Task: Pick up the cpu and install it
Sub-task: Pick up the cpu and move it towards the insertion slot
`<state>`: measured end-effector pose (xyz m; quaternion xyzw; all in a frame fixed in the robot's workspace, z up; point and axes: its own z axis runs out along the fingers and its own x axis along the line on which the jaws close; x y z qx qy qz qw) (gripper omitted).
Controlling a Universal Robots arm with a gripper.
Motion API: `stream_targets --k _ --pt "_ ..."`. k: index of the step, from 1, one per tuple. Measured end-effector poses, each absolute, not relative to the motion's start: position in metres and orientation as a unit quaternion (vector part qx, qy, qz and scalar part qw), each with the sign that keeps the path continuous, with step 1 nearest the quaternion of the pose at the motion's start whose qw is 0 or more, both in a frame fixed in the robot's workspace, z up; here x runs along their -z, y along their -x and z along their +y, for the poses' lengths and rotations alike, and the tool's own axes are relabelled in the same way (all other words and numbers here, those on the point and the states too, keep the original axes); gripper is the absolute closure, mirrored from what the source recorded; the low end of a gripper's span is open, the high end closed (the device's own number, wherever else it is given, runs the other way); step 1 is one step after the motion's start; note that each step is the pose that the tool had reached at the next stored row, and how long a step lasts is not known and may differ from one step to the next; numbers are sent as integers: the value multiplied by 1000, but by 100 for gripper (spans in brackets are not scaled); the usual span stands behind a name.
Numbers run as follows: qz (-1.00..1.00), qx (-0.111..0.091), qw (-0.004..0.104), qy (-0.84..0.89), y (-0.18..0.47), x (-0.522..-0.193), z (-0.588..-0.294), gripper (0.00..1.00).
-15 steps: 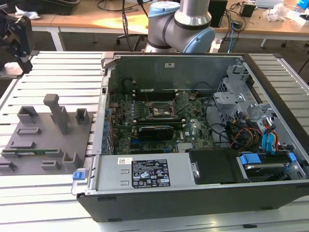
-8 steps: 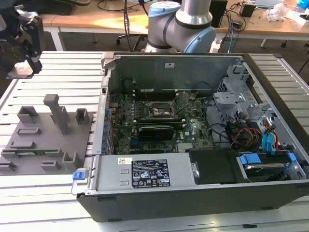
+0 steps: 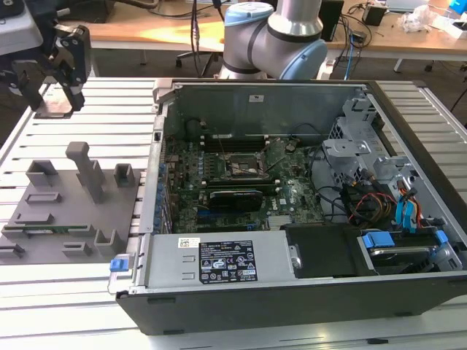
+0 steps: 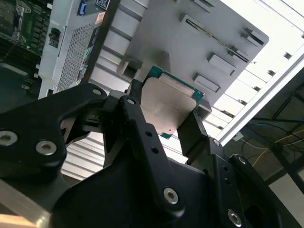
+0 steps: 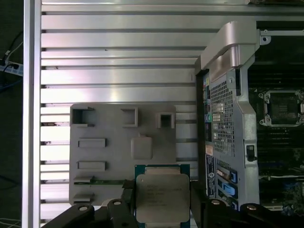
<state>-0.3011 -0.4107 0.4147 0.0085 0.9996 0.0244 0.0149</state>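
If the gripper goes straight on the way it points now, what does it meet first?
Probably the gray fixture plate on the slotted table, near its edge; the held cpu would touch first. Depth is unclear.

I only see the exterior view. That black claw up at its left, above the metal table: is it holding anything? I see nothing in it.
Observer: Yes. In both wrist views the fingers clamp the cpu by two opposite edges, with its silvery top facing the camera.
Operator: Is that chip touching the grey tray with the little slots?
Observer: It seems not. In the first wrist view the cpu covers part of the grey tray and looks larger than the tray's square pad, so it appears to hang above the tray.
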Motion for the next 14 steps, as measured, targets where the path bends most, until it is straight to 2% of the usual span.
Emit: stream_targets --k 14 --pt "1000 -24 14 -8 233 -414 -411 45"
